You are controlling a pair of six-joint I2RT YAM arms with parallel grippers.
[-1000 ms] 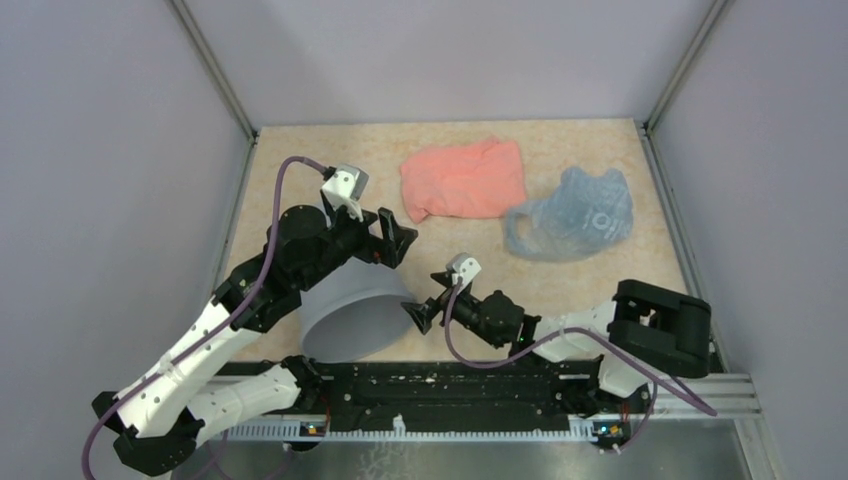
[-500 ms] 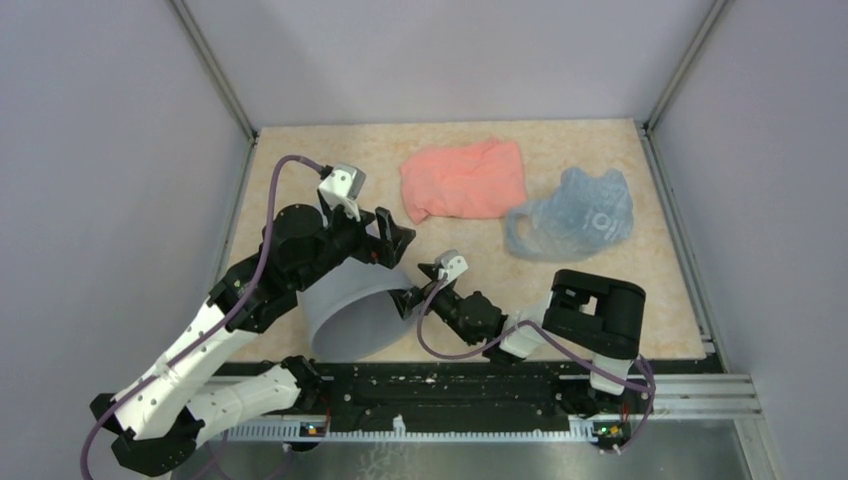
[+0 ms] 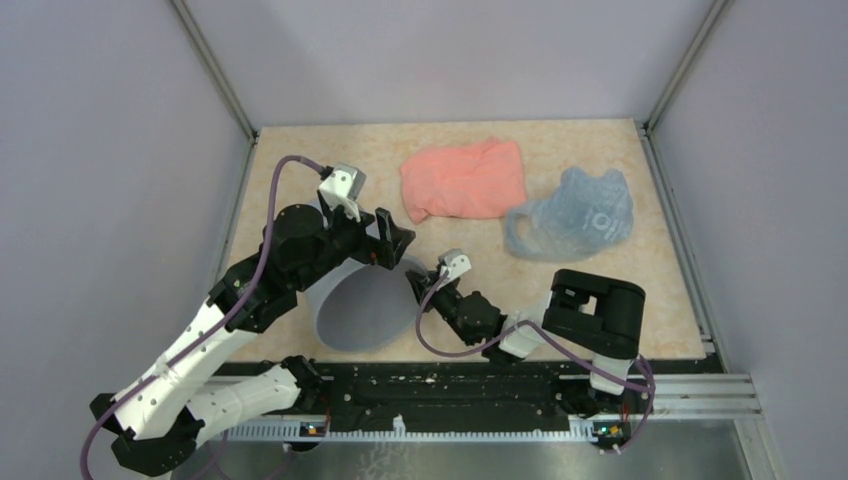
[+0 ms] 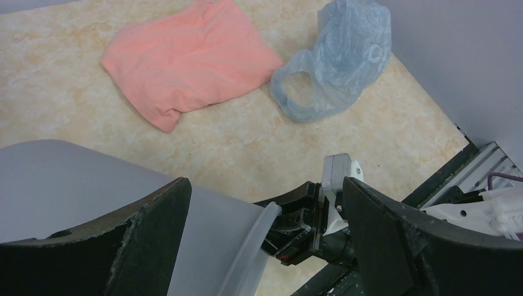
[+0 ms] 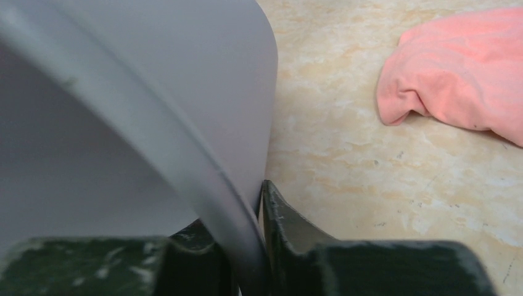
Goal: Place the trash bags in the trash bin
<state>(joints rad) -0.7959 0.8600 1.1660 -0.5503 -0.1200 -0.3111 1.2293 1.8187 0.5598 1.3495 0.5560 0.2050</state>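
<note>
Pinching the trash bin by its rim, the right gripper is clamped tight, which is plain in both wrist views. Above it the left gripper hangs spread wide, seemingly touching nothing. Farther off lie the pink cloth and the trash bag on the table.

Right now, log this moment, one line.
right gripper: shut on trash bin rim | left gripper: open above bin | blue trash bag: on table
</note>
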